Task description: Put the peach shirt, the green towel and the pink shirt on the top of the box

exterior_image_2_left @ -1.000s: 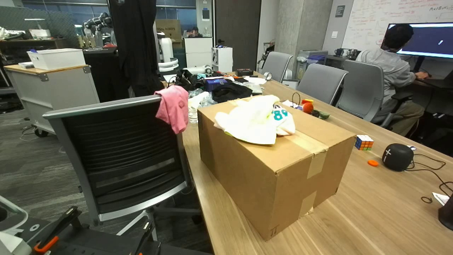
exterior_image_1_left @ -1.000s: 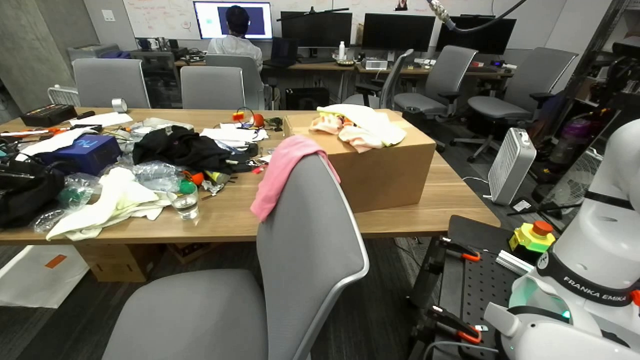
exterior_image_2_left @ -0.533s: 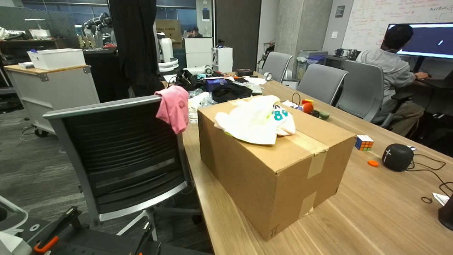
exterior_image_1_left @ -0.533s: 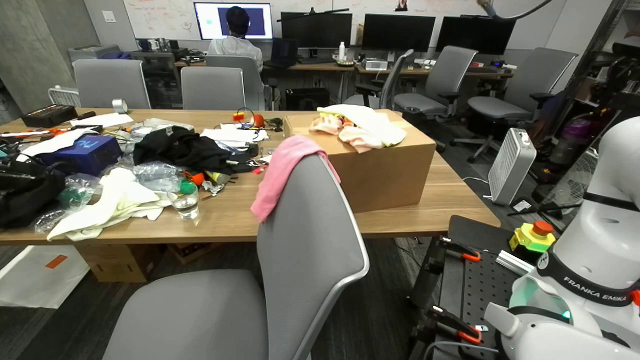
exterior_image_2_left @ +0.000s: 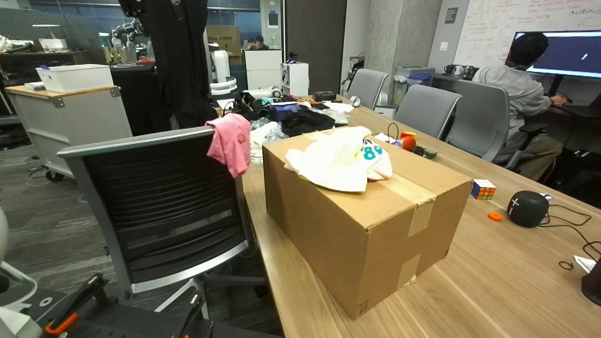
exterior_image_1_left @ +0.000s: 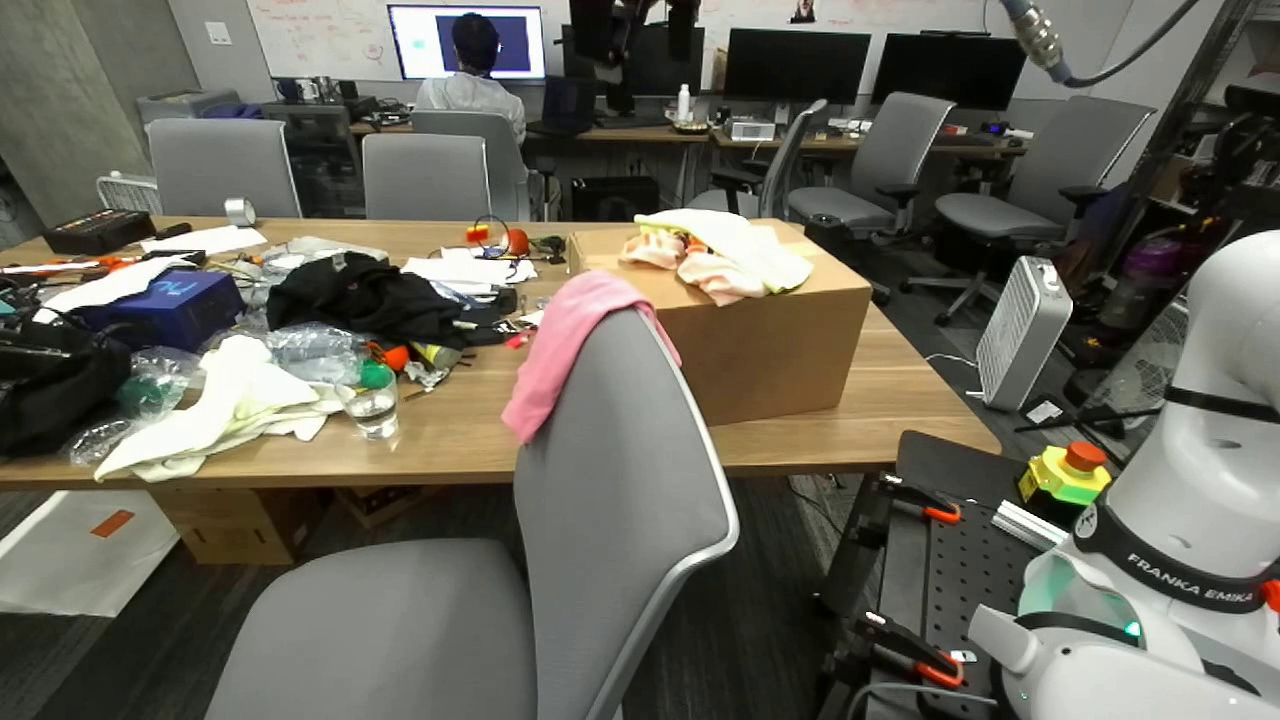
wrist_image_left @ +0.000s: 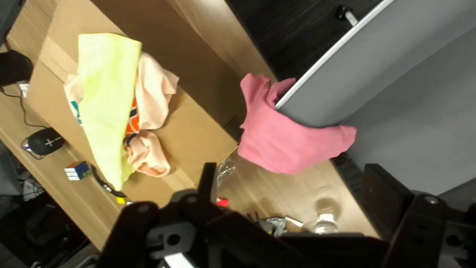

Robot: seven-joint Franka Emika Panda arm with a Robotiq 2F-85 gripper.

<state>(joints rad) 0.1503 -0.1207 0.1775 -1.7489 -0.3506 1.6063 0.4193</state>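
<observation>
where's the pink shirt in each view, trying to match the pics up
In an exterior view: pink shirt just left of centre, draped over the office chair.
In an exterior view: pink shirt left of centre, on the office chair's top corner.
In the wrist view: pink shirt right of centre.
Shared landmark: cardboard box, mostly to the pink shirt's right in both exterior views, to its left in the wrist view.

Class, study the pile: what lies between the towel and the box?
The peach shirt: in the wrist view it shows from under the towel on both sides, atop the box.
</observation>
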